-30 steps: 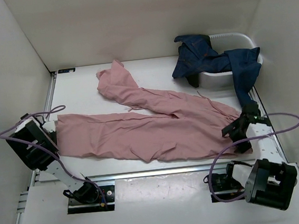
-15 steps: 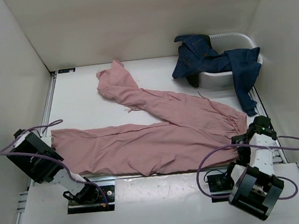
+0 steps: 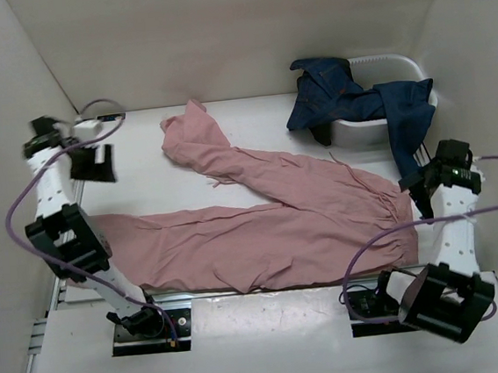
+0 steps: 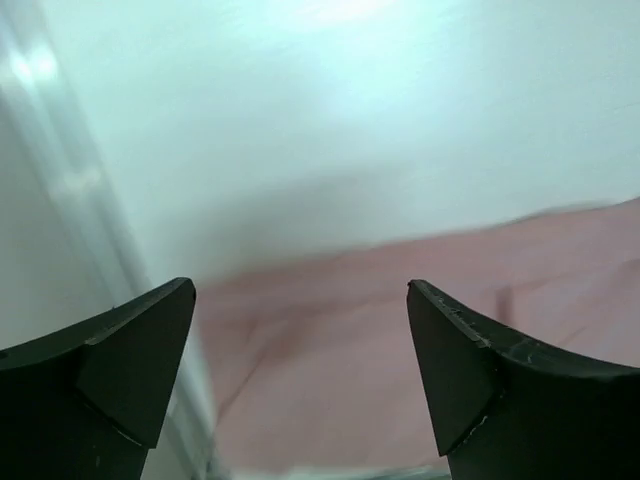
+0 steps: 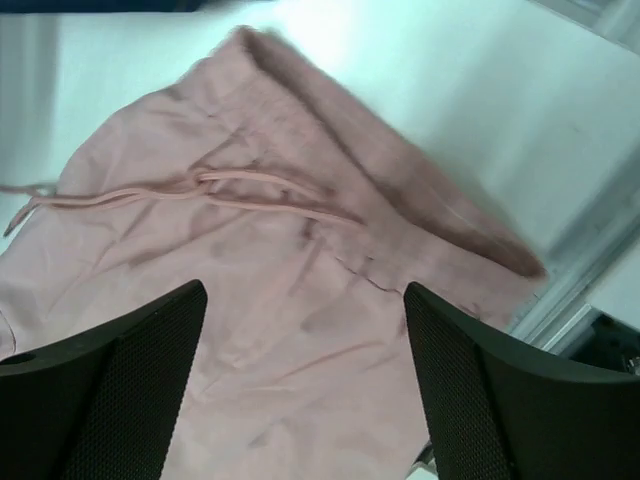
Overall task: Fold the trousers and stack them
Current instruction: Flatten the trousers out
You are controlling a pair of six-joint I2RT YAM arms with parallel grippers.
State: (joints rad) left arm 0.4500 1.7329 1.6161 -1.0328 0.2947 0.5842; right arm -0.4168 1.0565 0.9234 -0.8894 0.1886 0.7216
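The dusty-pink trousers (image 3: 262, 229) lie spread flat across the table. One leg runs left along the front edge and the other angles to the back left. The waist with its drawstring (image 5: 230, 190) is at the right. My left gripper (image 3: 97, 163) hangs open, raised above the table's left side, away from the leg end (image 4: 400, 340) and holding nothing. Above the waist edge at the right my right gripper (image 3: 419, 192) is open too, with only cloth (image 5: 300, 330) showing below its jaws.
A white basket (image 3: 383, 129) stands at the back right with dark blue jeans (image 3: 355, 97) draped over its rim and onto the table. White walls close in the left, back and right. A metal rail (image 3: 268, 288) runs along the front edge.
My left gripper opened, let go of the leg end and rose toward the back left. The right arm lifted and drew back from the waist. The trousers now lie closer to the front edge.
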